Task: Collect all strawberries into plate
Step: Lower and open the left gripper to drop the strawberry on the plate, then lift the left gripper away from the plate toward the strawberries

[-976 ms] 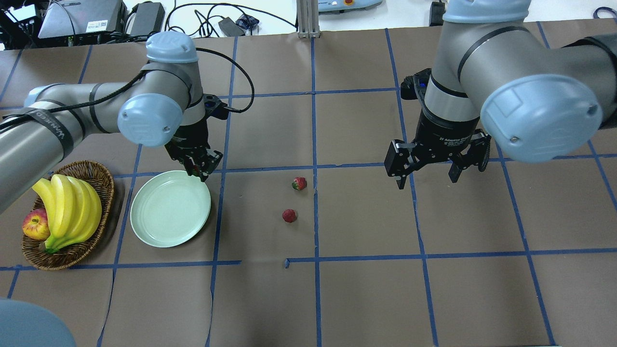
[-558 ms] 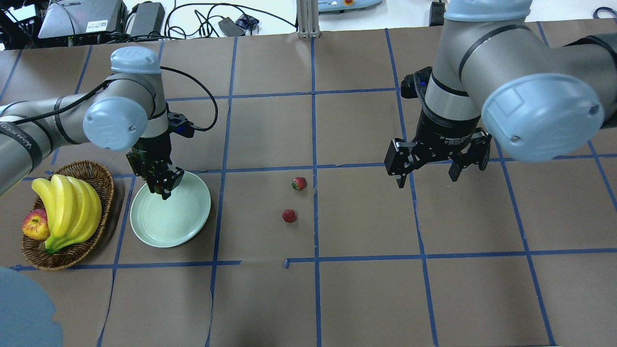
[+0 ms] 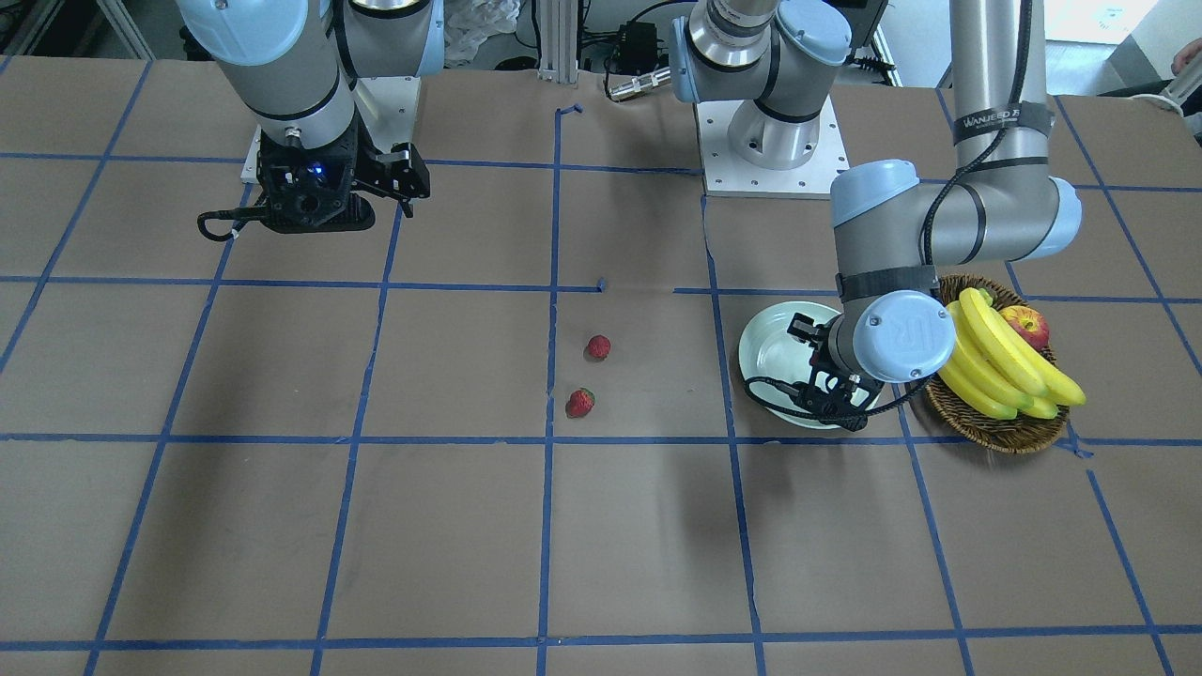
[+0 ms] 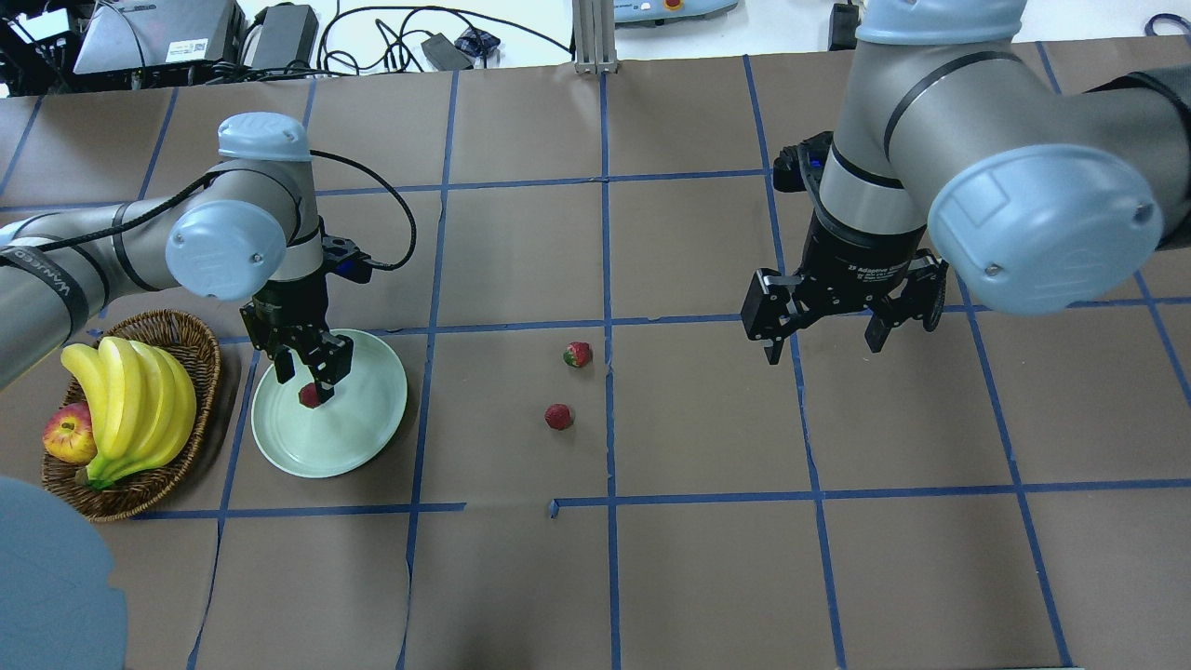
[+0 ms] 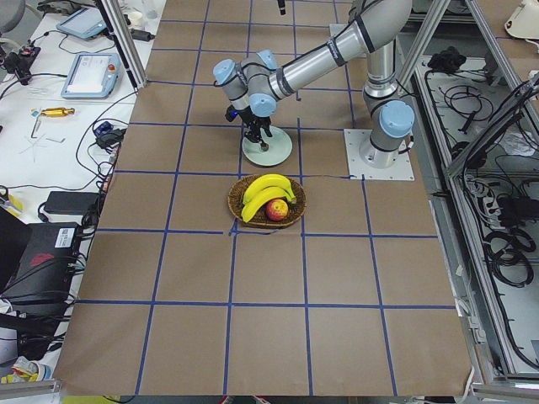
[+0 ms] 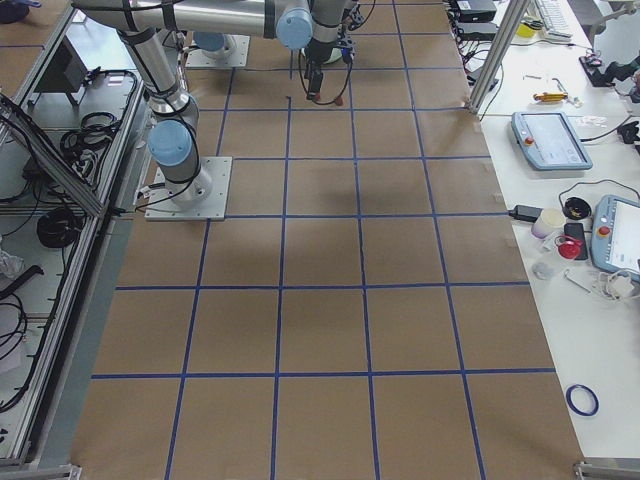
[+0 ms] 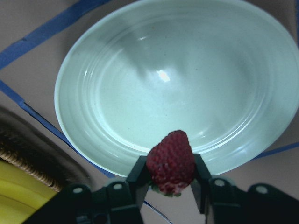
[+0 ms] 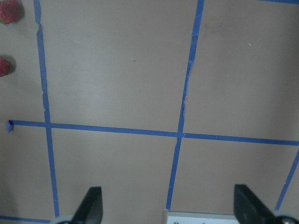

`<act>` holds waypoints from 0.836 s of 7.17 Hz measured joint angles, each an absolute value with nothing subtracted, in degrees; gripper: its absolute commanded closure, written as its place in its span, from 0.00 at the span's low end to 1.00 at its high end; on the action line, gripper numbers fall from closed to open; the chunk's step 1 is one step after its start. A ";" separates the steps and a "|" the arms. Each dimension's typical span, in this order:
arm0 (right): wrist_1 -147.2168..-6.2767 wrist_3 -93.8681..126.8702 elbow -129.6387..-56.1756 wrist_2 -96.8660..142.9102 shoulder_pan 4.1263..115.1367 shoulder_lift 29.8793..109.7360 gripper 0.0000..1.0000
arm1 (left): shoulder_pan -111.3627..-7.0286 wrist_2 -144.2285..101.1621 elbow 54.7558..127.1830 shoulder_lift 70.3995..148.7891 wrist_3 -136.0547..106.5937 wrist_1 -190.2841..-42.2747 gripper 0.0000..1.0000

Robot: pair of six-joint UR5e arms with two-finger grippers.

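My left gripper (image 4: 308, 387) hangs over the pale mint plate (image 4: 358, 430), shut on a red strawberry (image 4: 309, 396). In the left wrist view the strawberry (image 7: 171, 161) sits pinched between the two fingers, above the plate's (image 7: 140, 79) near rim. Two more strawberries (image 4: 578, 354) (image 4: 558, 416) lie on the brown paper mid-table; they also show in the front view as one strawberry (image 3: 598, 346) and another (image 3: 580, 403). My right gripper (image 4: 823, 346) hovers open and empty, well to their right.
A wicker basket (image 4: 201, 341) holding bananas (image 4: 130, 400) and an apple (image 4: 68, 434) stands just left of the plate. Blue tape lines grid the brown table cover. Cables and devices lie along the far edge.
The left arm swung left from the plate's far right rim and came down over the plate, strawberry still in its grip. The right arm stayed put.
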State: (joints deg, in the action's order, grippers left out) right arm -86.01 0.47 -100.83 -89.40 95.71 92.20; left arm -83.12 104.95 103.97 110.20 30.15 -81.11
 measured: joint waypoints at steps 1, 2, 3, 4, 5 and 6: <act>-86.02 0.47 -100.85 -89.39 95.71 92.10 0.00 | -83.34 104.79 103.50 109.86 30.07 -80.82 0.00; -86.02 0.59 -100.80 -89.39 95.71 91.85 0.00 | -84.27 103.98 102.65 109.50 29.55 -80.32 0.00; -86.40 0.80 -100.80 -89.42 95.71 91.50 0.00 | -86.27 102.64 101.39 109.42 27.80 -79.39 0.00; -87.04 0.96 -100.85 -89.50 95.71 91.19 0.00 | -88.61 101.30 100.46 109.54 25.03 -77.68 0.00; -87.37 1.02 -100.93 -89.54 95.71 90.97 0.00 | -90.77 98.82 100.08 109.80 21.84 -74.96 0.00; -87.51 1.07 -101.01 -89.54 95.71 90.86 0.00 | -92.63 95.17 99.98 110.20 19.63 -71.97 0.00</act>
